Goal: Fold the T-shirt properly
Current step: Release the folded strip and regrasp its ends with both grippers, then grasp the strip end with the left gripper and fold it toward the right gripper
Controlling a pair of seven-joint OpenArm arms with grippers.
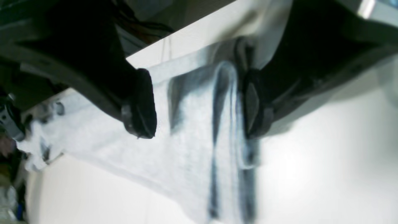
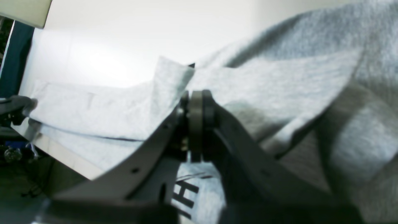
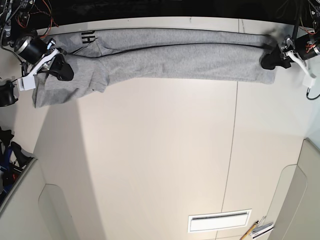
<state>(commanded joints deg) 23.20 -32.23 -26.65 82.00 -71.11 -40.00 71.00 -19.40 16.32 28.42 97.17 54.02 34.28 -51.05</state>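
Base view: T-shirt stretched across the table, no containers.

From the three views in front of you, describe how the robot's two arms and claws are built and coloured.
Both claws are dark, near black, with curved arms ending in rounded pads. The left claw shows two thick black fingers. The right claw has grey, hole-dotted links. In the base view, white brackets and red and black cables sit behind each wrist.

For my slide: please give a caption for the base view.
Both end effectors, left and right, at opposite ends of the grey T-shirt stretched along the table edge.
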